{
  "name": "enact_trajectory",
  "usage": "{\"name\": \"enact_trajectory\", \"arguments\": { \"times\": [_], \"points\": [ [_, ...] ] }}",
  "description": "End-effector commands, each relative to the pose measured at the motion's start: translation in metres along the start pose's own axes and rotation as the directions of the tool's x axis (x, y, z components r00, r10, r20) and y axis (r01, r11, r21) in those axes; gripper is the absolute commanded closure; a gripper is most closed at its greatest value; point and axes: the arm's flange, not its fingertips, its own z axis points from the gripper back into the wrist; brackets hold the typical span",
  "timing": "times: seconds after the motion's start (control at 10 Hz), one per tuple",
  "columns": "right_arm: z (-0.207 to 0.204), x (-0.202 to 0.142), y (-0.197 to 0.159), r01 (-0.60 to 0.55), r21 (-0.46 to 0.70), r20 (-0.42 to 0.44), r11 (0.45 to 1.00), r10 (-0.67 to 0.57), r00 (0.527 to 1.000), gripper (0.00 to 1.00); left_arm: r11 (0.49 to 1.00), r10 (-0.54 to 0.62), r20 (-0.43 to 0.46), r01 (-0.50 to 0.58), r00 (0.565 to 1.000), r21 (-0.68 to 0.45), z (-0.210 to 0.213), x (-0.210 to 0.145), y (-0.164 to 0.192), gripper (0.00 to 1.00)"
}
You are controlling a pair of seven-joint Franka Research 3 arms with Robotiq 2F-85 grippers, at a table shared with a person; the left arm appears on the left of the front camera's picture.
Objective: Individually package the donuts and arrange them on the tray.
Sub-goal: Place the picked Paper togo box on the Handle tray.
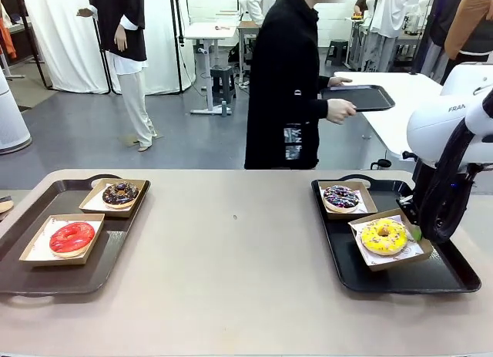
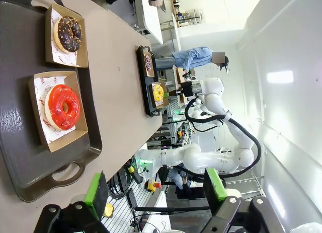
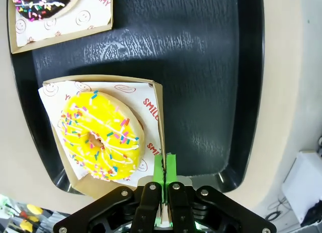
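Observation:
On the left tray [image 1: 46,276], a chocolate sprinkled donut [image 1: 121,193] and a red donut [image 1: 72,237] each lie in an open cardboard box. The right tray [image 1: 431,276] holds a purple sprinkled donut [image 1: 341,197] and a yellow donut [image 1: 384,236], also boxed. My right gripper [image 1: 417,232] stands low at the yellow donut's box [image 3: 160,117]; its pads [image 3: 159,170] are pressed together on that box's side wall, beside the yellow donut [image 3: 100,135]. My left gripper [image 2: 155,192] hangs open and empty, back from the left tray [image 2: 20,142], the red donut [image 2: 63,106] and the chocolate donut [image 2: 69,34].
A person in black stands past the table's far edge, holding another dark tray [image 1: 358,97] over a white table behind. The tan tabletop [image 1: 239,249] stretches bare between the two trays. The purple donut's box [image 3: 95,21] lies just beyond the yellow one.

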Motion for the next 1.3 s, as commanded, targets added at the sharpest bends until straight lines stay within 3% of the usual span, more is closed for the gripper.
{"name": "enact_trajectory", "arguments": {
  "times": [0.0, 0.2, 0.3, 0.4, 0.5, 0.6, 0.7, 0.8, 1.1, 1.2],
  "points": [
    [-0.012, 0.002, -0.004, -0.022, -0.001, 0.029, 1.0, 0.022, 0.999, 0.99, 1.0, -0.004, 0.003, 0.004, 1.0, -0.006, 0.002, -0.002, -0.002, 0.0],
    [-0.014, 0.001, -0.005, -0.048, -0.005, 0.035, 0.999, 0.048, 0.998, 0.99, 1.0, -0.004, 0.003, 0.004, 1.0, -0.006, 0.002, -0.002, -0.002, 0.0],
    [-0.014, 0.001, -0.006, -0.052, 0.0, 0.035, 0.999, 0.052, 0.998, 0.39, 1.0, -0.004, 0.003, 0.004, 1.0, -0.006, 0.002, -0.002, -0.002, 0.0],
    [-0.013, 0.001, -0.006, -0.04, -0.005, 0.03, 0.999, 0.04, 0.999, 0.39, 1.0, -0.004, 0.003, 0.004, 1.0, -0.006, 0.002, -0.002, -0.002, 0.0],
    [-0.012, 0.001, -0.007, -0.037, -0.006, 0.028, 0.999, 0.037, 0.999, 0.0, 1.0, -0.004, 0.003, 0.004, 1.0, -0.006, 0.002, -0.002, -0.002, 0.0],
    [-0.012, 0.001, -0.007, -0.039, -0.007, 0.026, 0.999, 0.039, 0.999, 0.37, 1.0, -0.004, 0.003, 0.004, 1.0, -0.006, 0.002, -0.002, -0.002, 0.0],
    [-0.011, 0.0, -0.007, -0.037, -0.007, 0.027, 0.999, 0.037, 0.999, 0.26, 1.0, -0.004, 0.003, 0.004, 1.0, -0.006, 0.002, -0.002, -0.002, 0.0],
    [-0.009, -0.001, -0.009, -0.033, -0.006, 0.028, 0.999, 0.034, 0.999, 0.0, 1.0, -0.004, 0.003, 0.004, 1.0, -0.006, 0.002, -0.002, -0.002, 0.0],
    [-0.003, -0.007, -0.014, -0.053, 0.016, 0.011, 0.998, 0.053, 0.999, 0.0, 1.0, -0.004, 0.003, 0.004, 1.0, -0.006, 0.002, -0.002, -0.002, 0.0],
    [0.001, -0.01, -0.017, -0.06, 0.035, 0.007, 0.998, 0.06, 0.998, 0.14, 1.0, -0.004, 0.003, 0.004, 1.0, -0.006, 0.002, -0.002, -0.002, 0.0]
  ]
}}
